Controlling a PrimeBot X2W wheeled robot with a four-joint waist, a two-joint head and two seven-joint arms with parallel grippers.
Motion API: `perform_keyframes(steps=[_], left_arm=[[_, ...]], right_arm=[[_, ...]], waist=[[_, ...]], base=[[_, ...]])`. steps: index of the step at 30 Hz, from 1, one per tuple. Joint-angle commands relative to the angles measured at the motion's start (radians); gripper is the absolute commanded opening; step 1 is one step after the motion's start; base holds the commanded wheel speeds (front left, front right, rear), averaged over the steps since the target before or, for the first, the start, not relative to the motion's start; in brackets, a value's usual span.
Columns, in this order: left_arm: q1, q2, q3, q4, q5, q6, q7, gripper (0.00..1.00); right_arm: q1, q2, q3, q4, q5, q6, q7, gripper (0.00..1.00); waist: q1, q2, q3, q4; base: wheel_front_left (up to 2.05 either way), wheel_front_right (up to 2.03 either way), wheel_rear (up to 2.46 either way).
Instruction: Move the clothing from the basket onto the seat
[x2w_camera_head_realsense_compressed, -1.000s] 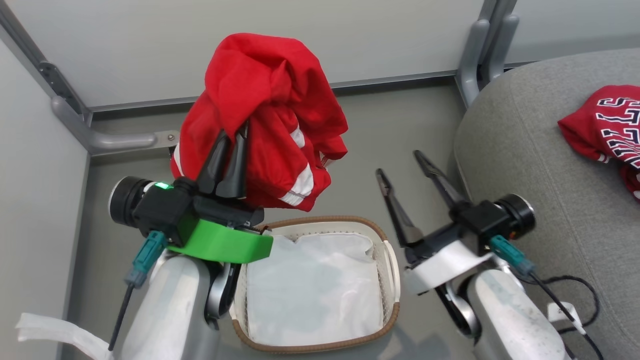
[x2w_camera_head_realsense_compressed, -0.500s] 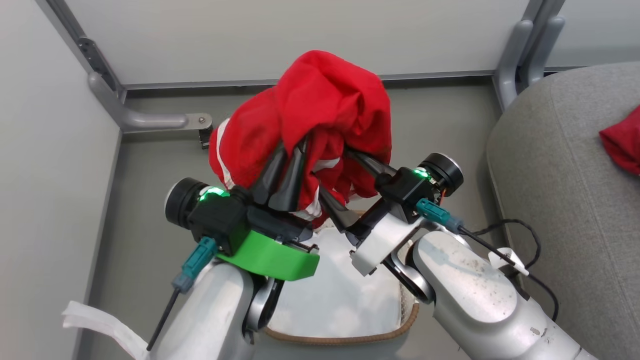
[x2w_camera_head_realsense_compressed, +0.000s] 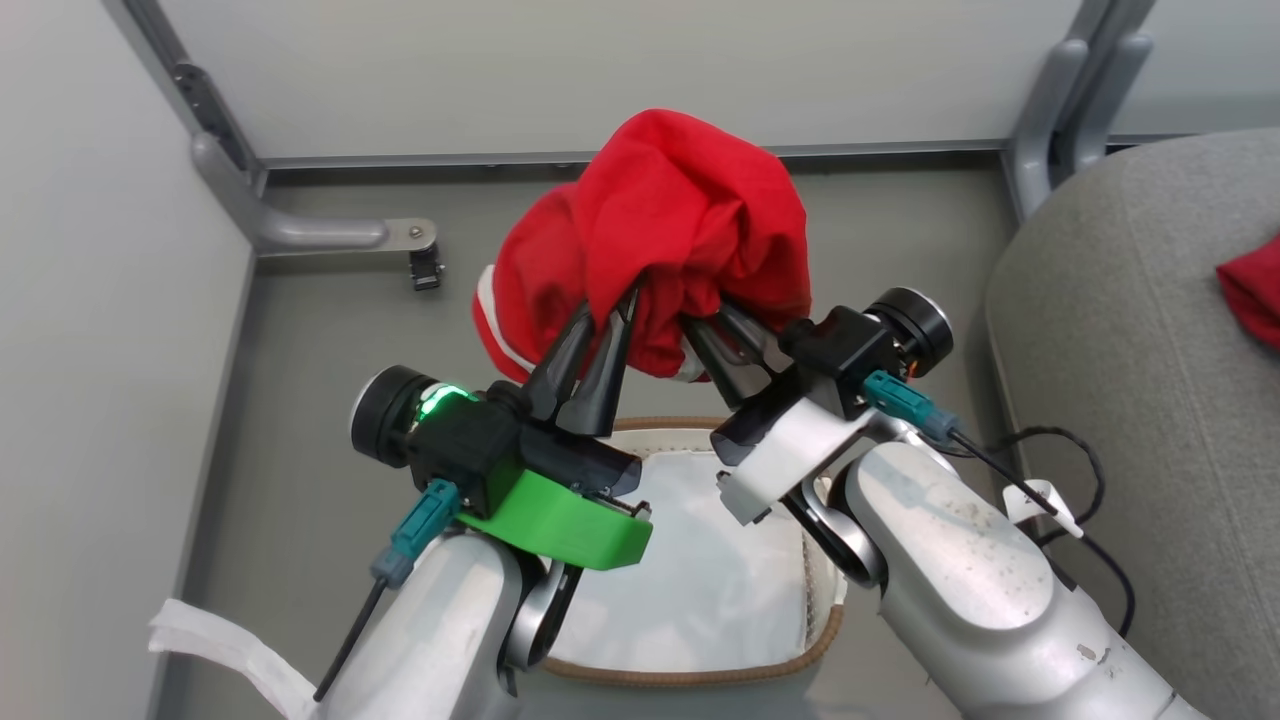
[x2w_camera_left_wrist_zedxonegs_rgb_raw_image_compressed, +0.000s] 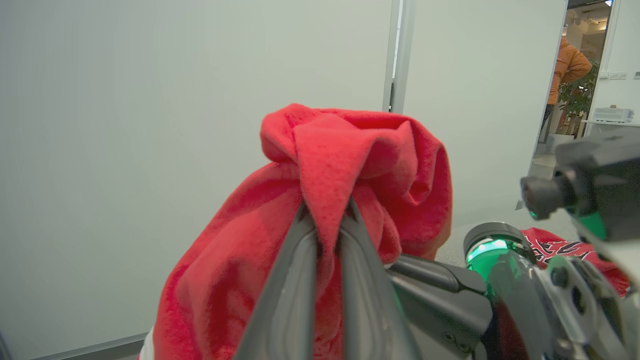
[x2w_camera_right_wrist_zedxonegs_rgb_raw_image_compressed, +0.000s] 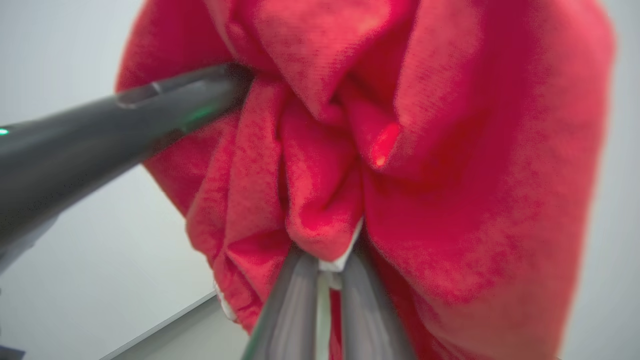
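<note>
A bunched red piece of clothing (x2w_camera_head_realsense_compressed: 660, 230) with white stripes hangs in the air above the basket (x2w_camera_head_realsense_compressed: 700, 668), held from both sides. My left gripper (x2w_camera_head_realsense_compressed: 607, 312) is shut on a fold of it, seen close up with the left gripper (x2w_camera_left_wrist_zedxonegs_rgb_raw_image_compressed: 326, 220) pinching red fabric. From the right, my right gripper (x2w_camera_head_realsense_compressed: 708, 318) is shut on its lower folds; my right gripper (x2w_camera_right_wrist_zedxonegs_rgb_raw_image_compressed: 330, 257) clamps red cloth and a white edge. The oval white basket with its brown rim holds a plain white cloth (x2w_camera_head_realsense_compressed: 700, 570). The grey seat (x2w_camera_head_realsense_compressed: 1130, 330) lies at the right.
Another red garment (x2w_camera_head_realsense_compressed: 1252, 290) lies on the seat at the far right edge. Grey partition walls and metal brackets (x2w_camera_head_realsense_compressed: 330, 235) stand behind. A black cable (x2w_camera_head_realsense_compressed: 1070, 470) trails by the right arm. A person in orange (x2w_camera_left_wrist_zedxonegs_rgb_raw_image_compressed: 567, 67) stands far off through a doorway.
My right gripper swung left from open beside the basket and shut on the red clothing next to the left gripper. The head camera also turned left.
</note>
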Motion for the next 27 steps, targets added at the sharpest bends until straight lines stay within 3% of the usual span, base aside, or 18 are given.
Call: perform_keyframes(steps=[1,6,19,27], left_arm=[[-0.004,0.003,0.006,0.01,0.012,-0.004,0.0,1.0],[0.013,0.003,0.019,0.041,0.047,-0.021,0.0,1.0],[0.028,0.004,0.064,0.095,0.107,-0.063,0.0,1.0],[0.029,0.004,0.067,0.127,0.119,-0.077,0.0,1.0]], right_arm=[[0.022,-0.005,-0.012,-0.006,-0.01,-0.001,0.0,0.0],[0.056,-0.008,-0.088,-0.037,-0.035,-0.001,0.0,0.0],[0.127,-0.033,-0.257,-0.12,-0.061,-0.001,0.0,0.0],[0.154,-0.036,-0.32,-0.134,-0.076,-0.001,0.0,0.0]], waist=[[0.0001,0.0,0.007,-0.036],[0.0001,0.0,0.022,-0.133],[0.0001,0.0,0.08,-0.463],[0.0001,0.0,0.102,-0.591]], base=[[0.0,0.0,0.0],[0.0,0.0,0.0],[0.0,0.0,0.0],[0.0,0.0,0.0]])
